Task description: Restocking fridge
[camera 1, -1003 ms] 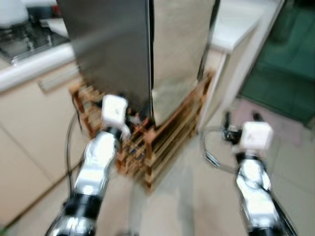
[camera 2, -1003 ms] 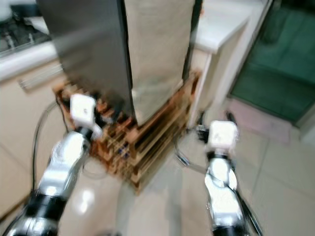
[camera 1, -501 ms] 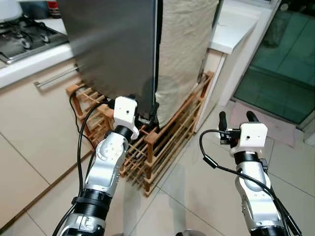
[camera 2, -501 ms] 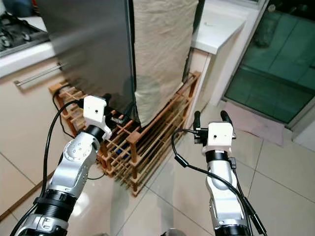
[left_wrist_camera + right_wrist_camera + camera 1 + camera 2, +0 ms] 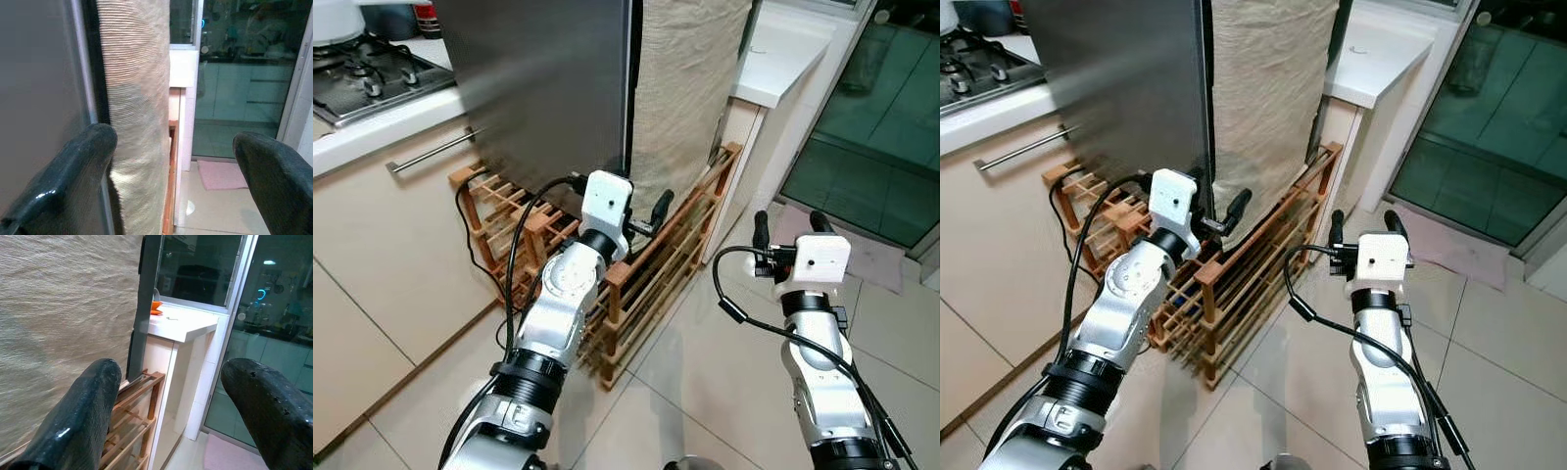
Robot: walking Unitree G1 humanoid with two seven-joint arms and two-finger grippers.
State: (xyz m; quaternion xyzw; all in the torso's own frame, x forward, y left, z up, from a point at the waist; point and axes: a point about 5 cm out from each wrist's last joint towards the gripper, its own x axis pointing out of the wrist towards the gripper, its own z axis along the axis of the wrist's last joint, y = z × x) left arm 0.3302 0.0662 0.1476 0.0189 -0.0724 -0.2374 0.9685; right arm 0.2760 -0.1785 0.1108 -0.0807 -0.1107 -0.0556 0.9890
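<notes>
The fridge [image 5: 548, 88] is standing on a wooden slatted rack [image 5: 646, 284] on the tiled floor [image 5: 705, 392], its steel-grey door facing the robot's left and a beige cloth [image 5: 690, 88] hanging down its side. The left pincer [image 5: 1219, 217] is reaching up to the fridge's lower corner, at the dark seam between the door and the cloth-covered side, its fingers [image 5: 63, 181] spread apart and grasping nothing. The right pincer [image 5: 786, 226] is hovering over the floor, just beside the rack's outer end and apart from the fridge, its two fingers also released and holding nothing. A cream cabinet with a long bar handle [image 5: 431, 152] is sitting to the fridge's left under a white worktop [image 5: 372, 122] carrying a gas hob [image 5: 372, 73]. Another white worktop [image 5: 783, 64] is running behind the fridge, and a dark glass door [image 5: 871, 127] is standing to the right, with a pink mat [image 5: 871, 257] lying before it.
</notes>
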